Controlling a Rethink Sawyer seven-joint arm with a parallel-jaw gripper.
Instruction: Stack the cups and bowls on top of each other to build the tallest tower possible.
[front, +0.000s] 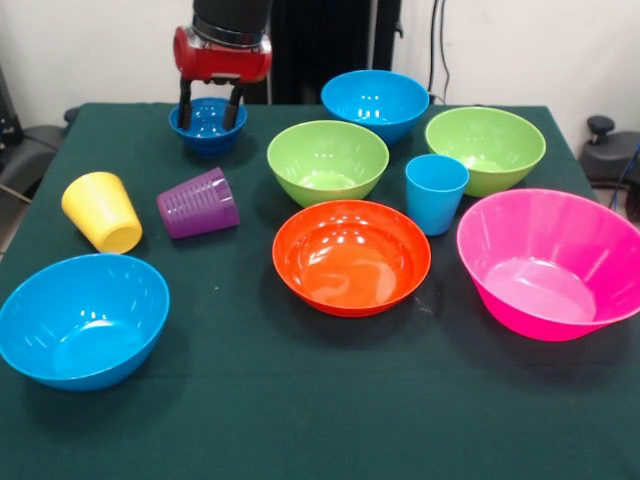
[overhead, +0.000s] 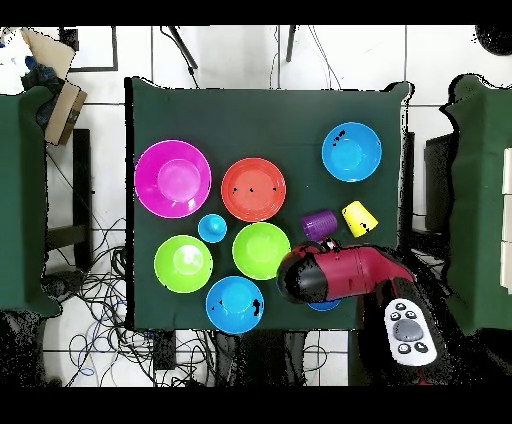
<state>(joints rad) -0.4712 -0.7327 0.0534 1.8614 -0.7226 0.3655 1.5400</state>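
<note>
My gripper (front: 210, 122) is at the table's far left in the front view. It is open, with its two fingers (front: 186, 105) down at the small dark blue bowl (front: 208, 138), inside its width. The yellow cup (front: 102, 211) and purple cup (front: 198, 203) lie on their sides just in front of it. The light blue cup (front: 436, 193) stands upright between the orange bowl (front: 350, 255) and a lime green bowl (front: 485, 148). The other green bowl (front: 327, 160), two light blue bowls (front: 375, 103) (front: 82, 320) and the pink bowl (front: 550, 265) all stand singly. Nothing is stacked.
In the overhead view the red arm (overhead: 335, 275) covers the gripper and most of the dark blue bowl (overhead: 322, 304). A white button panel is part of the arm. The green table (front: 300, 400) has bare cloth along its front edge.
</note>
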